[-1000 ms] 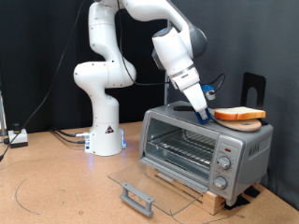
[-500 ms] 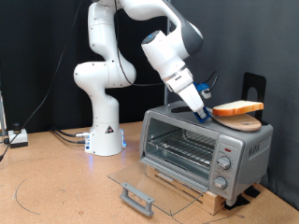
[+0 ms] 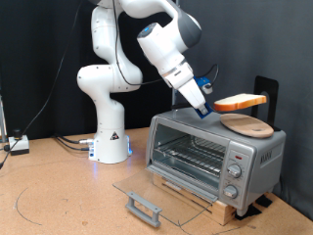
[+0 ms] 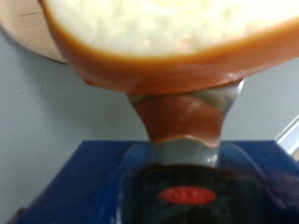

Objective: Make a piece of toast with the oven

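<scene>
The piece of toast (image 3: 241, 102) hangs in the air just above the round wooden board (image 3: 246, 124), which lies on top of the oven (image 3: 210, 147). My gripper (image 3: 203, 111) is at the toast's left in the exterior view, shut on a small black-handled tool (image 3: 201, 108) whose blade carries the slice. In the wrist view the toast (image 4: 159, 37) rests on the blade, with the black handle (image 4: 103, 187) below it and the board's edge (image 4: 23, 37) behind. The oven door (image 3: 147, 193) lies open and flat in front of the wire rack (image 3: 191, 152).
The arm's white base (image 3: 108, 142) stands at the exterior view's left of the oven. A black upright stand (image 3: 266, 90) is behind the board. The oven's knobs (image 3: 235, 171) are on its right front panel. Cables (image 3: 20, 145) lie at the far left.
The gripper has risen and drawn back towards the exterior view's left, lifting the toast off the wooden board; the board now lies bare on the oven top.
</scene>
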{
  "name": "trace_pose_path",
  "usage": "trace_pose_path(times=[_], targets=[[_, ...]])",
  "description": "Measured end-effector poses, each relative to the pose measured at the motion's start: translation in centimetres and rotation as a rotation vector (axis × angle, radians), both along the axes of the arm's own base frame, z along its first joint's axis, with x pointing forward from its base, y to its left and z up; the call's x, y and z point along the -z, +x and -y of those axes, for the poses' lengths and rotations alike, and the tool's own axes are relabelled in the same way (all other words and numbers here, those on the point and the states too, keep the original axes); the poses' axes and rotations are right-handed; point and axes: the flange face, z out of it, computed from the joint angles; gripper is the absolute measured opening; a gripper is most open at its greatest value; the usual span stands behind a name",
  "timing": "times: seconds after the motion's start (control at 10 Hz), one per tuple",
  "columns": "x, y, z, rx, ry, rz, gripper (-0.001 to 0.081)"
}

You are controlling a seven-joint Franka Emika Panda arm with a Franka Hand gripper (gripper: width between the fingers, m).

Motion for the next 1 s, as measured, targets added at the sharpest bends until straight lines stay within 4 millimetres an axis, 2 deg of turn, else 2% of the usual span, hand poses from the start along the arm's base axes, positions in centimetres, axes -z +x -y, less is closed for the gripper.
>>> trace_pose_path(times=[0.2, 0.3, 0.6, 1.0], targets=[[0.1, 0.1, 0.4, -0.016, 0.008, 0.025, 0.0396], [0.1, 0.3, 1.8, -0.017, 0.016, 0.039, 0.0396], [0.1, 0.6, 7.0, 0.011, 0.016, 0.019, 0.0396], [0.3, -0.3, 13.7, 0.054, 0.025, -0.044, 0.0396]])
